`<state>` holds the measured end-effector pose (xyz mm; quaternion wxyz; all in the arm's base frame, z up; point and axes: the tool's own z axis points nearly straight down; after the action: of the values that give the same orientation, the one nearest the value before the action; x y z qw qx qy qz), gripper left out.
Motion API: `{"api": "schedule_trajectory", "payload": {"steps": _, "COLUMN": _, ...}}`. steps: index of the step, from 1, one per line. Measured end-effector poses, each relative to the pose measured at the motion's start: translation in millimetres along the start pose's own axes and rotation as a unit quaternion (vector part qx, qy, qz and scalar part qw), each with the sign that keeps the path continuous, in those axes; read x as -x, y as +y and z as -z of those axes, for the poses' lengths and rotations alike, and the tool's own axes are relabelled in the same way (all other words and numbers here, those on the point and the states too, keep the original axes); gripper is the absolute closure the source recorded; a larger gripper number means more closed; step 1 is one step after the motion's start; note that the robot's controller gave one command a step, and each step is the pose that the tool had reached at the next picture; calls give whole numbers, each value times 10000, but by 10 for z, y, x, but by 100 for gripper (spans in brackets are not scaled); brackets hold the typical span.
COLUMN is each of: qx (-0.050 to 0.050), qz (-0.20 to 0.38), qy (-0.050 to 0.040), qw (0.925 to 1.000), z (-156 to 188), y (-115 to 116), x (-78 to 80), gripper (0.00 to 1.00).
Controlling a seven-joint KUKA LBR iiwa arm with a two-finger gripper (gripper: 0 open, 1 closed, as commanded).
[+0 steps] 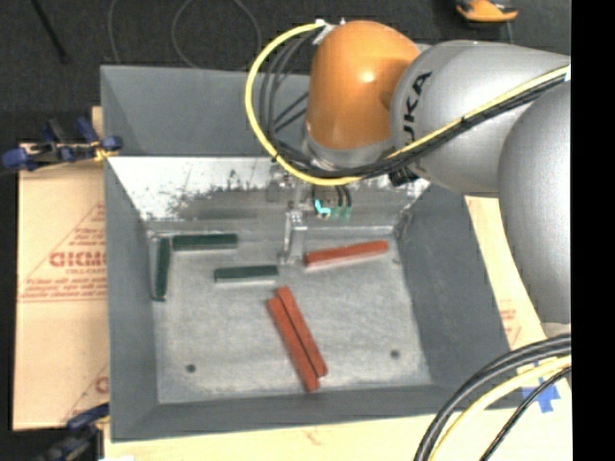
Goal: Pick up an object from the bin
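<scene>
At the far left of the grey bin (130,286), a dark green bar (159,267) lies along the left wall. A second green bar (204,242) lies crosswise from its far end, and the two make a corner. Further in, a third green bar (245,275) lies crosswise near the middle of the floor.

Just past its right end the claw (290,246) hangs low over the floor, close to the back wall. From where I stand, I cannot tell whether it is open or closed, and nothing shows in its grip. In front of it, two red bars (296,339) lie side by side, touching, slanting towards the near wall.

Just right of the claw lies an orange-red bar (346,254), crosswise with its left end beside the claw. Above sits the arm's orange cover (356,80).
</scene>
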<state>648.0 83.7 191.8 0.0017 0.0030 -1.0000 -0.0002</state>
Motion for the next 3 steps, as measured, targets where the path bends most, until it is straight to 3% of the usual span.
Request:
{"api": "schedule_trajectory", "payload": {"steps": 1, "qx": -4, "qz": 192, "qy": -6, "qw": 9998, "z": -1258, "y": 207, "x": -134, "gripper": 0}}
{"api": "schedule_trajectory", "payload": {"steps": 2, "qx": 5, "qz": -138, "qy": -30, "qw": 9999, "z": -895, "y": 339, "x": -294, "gripper": 0}}
{"api": "schedule_trajectory", "payload": {"steps": 3, "qx": 6, "qz": -323, "qy": -44, "qw": 9995, "z": -818, "y": 280, "x": -299, "gripper": 0}}
